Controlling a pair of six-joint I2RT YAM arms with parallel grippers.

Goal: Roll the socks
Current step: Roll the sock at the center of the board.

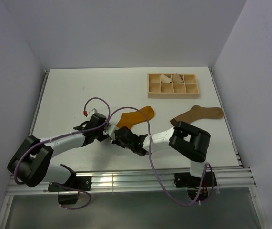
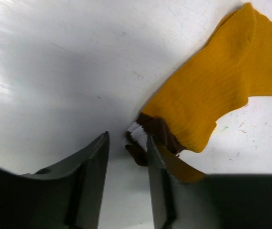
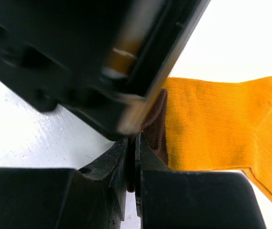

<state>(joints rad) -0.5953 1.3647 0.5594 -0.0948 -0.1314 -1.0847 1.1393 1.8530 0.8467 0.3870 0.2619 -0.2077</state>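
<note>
My left jaws are open and empty, just beside the cuff (image 2: 156, 131) of the orange sock (image 2: 216, 90). My right jaws are shut there; they pinch it.

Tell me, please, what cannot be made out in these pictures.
- Top view: the cuff of the mustard sock is hidden under the left gripper and right gripper.
- Right wrist view: the blurred left gripper blocks part of the cuff.
- Top view: what fills the tray is too small to tell.
</note>
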